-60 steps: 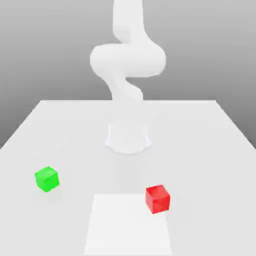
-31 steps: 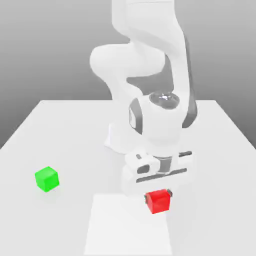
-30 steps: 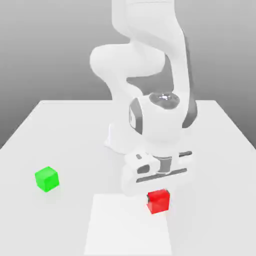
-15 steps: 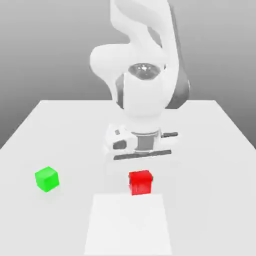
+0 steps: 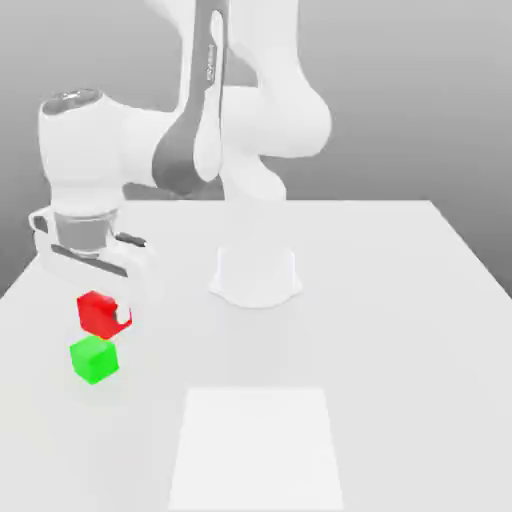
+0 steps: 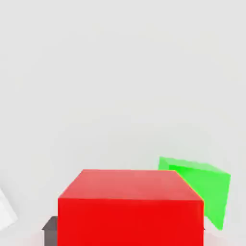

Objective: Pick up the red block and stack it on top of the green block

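Observation:
The red block (image 5: 98,313) hangs in the air at the exterior view's left, with my gripper (image 5: 102,312) shut on it. Lower down and off to one side, the green block (image 5: 94,360) rests on the white table (image 5: 400,330). In the hand view the red block (image 6: 129,206) sits large between the jaws, and the green block (image 6: 204,185) peeks out from behind it, partly hidden. The white arm reaches from its base (image 5: 255,275) over to the left.
A pale square patch (image 5: 257,447) is marked on the table near the front edge. The arm's base stands at the middle of the table. The table's left edge runs close to the two blocks.
My gripper has carried the red block from the middle front of the table up and across to the exterior view's left, ending higher than the green block but not yet over it. The green block stayed put.

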